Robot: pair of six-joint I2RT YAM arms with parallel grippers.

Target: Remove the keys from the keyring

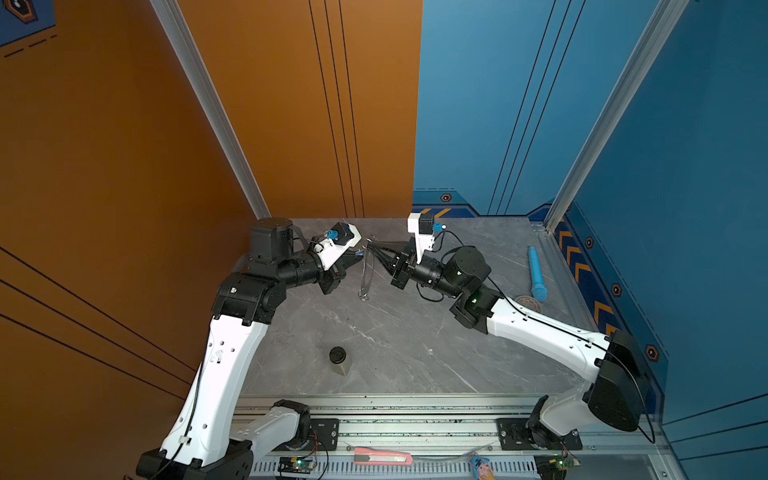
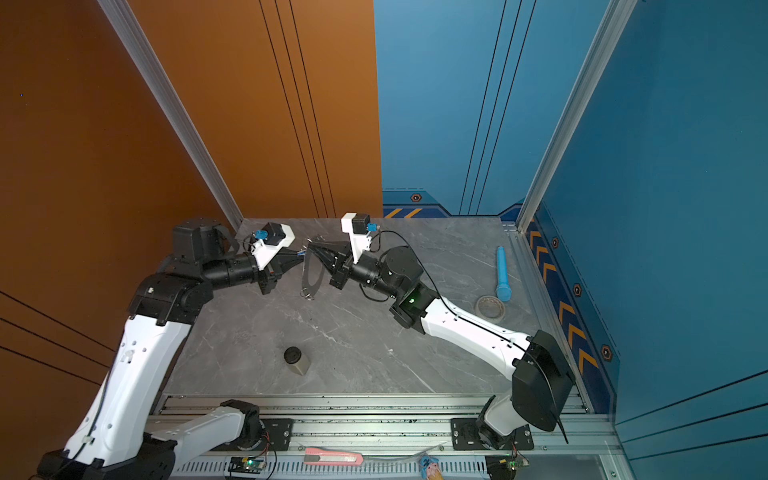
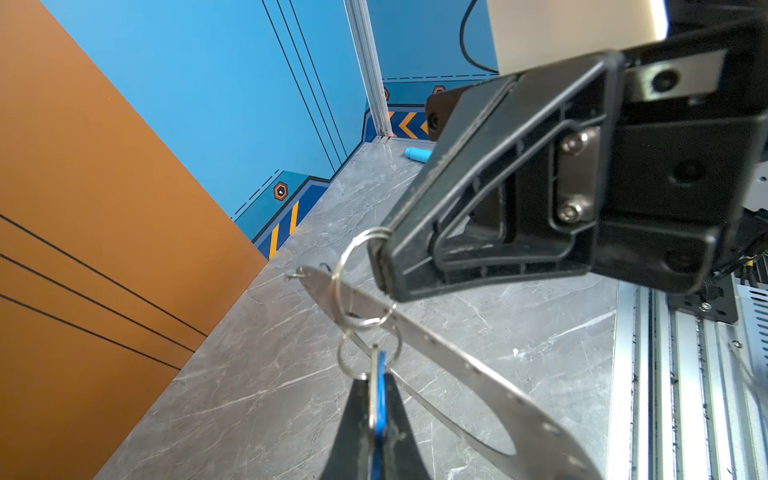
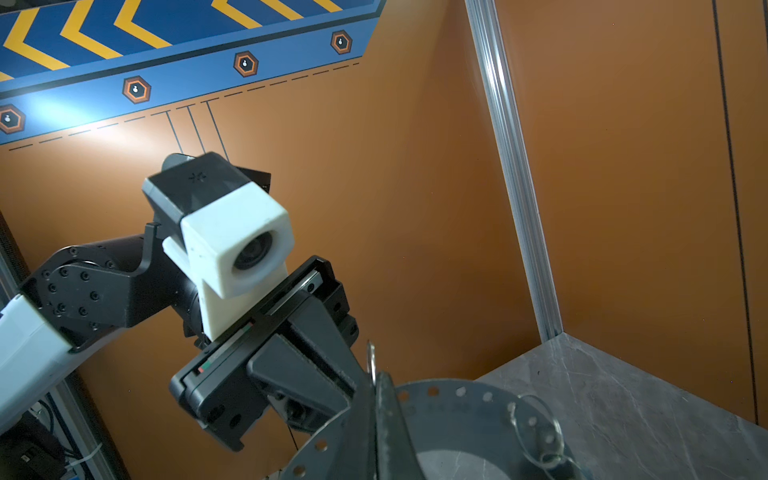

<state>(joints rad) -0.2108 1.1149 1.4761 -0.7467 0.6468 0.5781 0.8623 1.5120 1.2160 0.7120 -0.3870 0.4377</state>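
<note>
Gripping the blue key (image 3: 380, 409), your left claw (image 3: 376, 384) faces the right claw (image 3: 380, 268) clamping a loop (image 3: 365, 323); keyring (image 3: 457, 365) hangs between.

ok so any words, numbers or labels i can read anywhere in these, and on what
No words or numbers can be read in any view.
Hexagon badges on the wall: a tiny white icon, no letters.
Chevrons: yellow arrows only, no text.
Blue key: seen edge-on, label window hidden.
Cutter and wrapper by the front rail: any print is too small to read.
</note>
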